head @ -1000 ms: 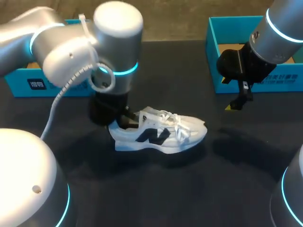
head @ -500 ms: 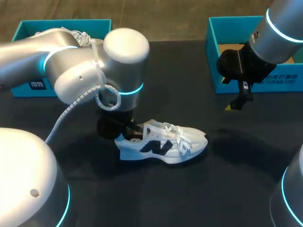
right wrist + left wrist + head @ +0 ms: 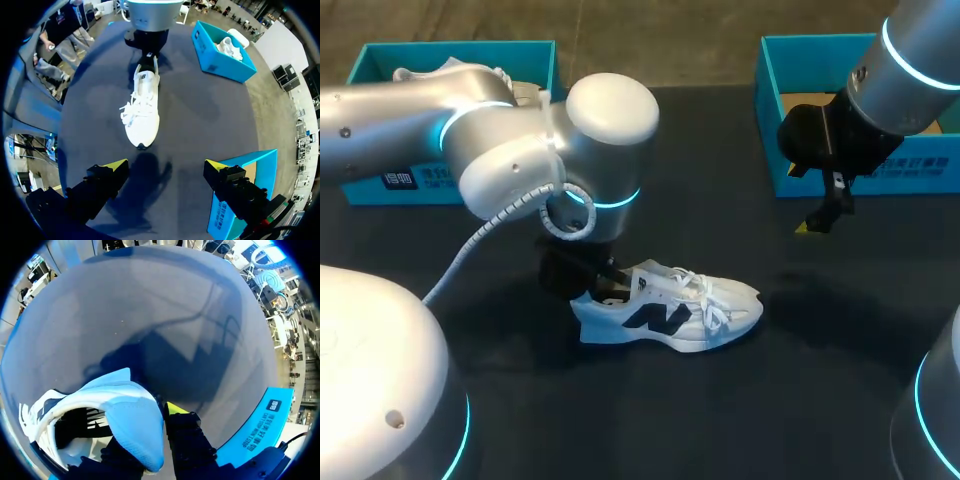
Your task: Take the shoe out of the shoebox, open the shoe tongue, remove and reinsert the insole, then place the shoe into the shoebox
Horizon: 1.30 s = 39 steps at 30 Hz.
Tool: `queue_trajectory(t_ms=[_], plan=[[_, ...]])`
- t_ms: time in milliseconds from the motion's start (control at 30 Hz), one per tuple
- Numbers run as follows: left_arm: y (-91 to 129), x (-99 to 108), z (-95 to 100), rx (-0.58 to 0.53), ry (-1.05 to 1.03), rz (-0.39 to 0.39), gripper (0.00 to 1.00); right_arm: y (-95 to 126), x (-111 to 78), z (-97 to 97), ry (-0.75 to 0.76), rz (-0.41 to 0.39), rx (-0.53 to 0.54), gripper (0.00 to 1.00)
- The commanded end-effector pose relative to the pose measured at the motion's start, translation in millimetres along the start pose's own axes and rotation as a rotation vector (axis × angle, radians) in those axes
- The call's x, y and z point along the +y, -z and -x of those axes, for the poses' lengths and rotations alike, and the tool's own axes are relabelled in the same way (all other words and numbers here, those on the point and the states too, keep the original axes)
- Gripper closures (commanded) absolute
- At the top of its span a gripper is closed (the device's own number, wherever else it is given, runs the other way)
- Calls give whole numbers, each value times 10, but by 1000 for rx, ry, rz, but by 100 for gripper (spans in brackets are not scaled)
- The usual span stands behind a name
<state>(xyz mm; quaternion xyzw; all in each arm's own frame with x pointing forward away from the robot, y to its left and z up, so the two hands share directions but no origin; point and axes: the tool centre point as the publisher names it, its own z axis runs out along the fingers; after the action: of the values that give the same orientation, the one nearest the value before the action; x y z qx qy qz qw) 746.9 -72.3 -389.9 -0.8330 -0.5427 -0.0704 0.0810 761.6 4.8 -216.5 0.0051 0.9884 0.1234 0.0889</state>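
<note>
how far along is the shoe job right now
Done: the shoe is unboxed and on the table. In hand: the left gripper is shut on its heel; the right gripper hangs open, holding nothing. Left: the laces look tied, so probably every step from opening it up to reboxing remains.

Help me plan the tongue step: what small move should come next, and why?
Probably open the left tool to let go of the heel and back it away. The left tool grips the heel and steadies the sneaker on the table, while the right tool hangs open beside the shoebox, touching nothing.
</note>
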Motion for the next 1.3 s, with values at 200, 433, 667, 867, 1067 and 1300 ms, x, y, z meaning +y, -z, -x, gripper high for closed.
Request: queue_trajectory(t_ms=[200,433,667,867,1067,1300], plan=[[106,-60,-10,-51,24,7,0,-15,6,-1,-1,-2,-1,0],[470,-62,-166,-193,164,-32,0,-15,6,-1,-1,-2,-1,0],[772,-79,-302,-401,246,-117,0,-15,6,-1,-1,-2,-1,0],[840,-156,-413,-501,294,-212,0,-15,6,-1,-1,-2,-1,0],[846,-193,-452,-522,285,-256,0,-15,6,-1,-1,-2,-1,0],[846,-193,-452,-522,285,-256,0,-15,6,-1,-1,-2,-1,0]])
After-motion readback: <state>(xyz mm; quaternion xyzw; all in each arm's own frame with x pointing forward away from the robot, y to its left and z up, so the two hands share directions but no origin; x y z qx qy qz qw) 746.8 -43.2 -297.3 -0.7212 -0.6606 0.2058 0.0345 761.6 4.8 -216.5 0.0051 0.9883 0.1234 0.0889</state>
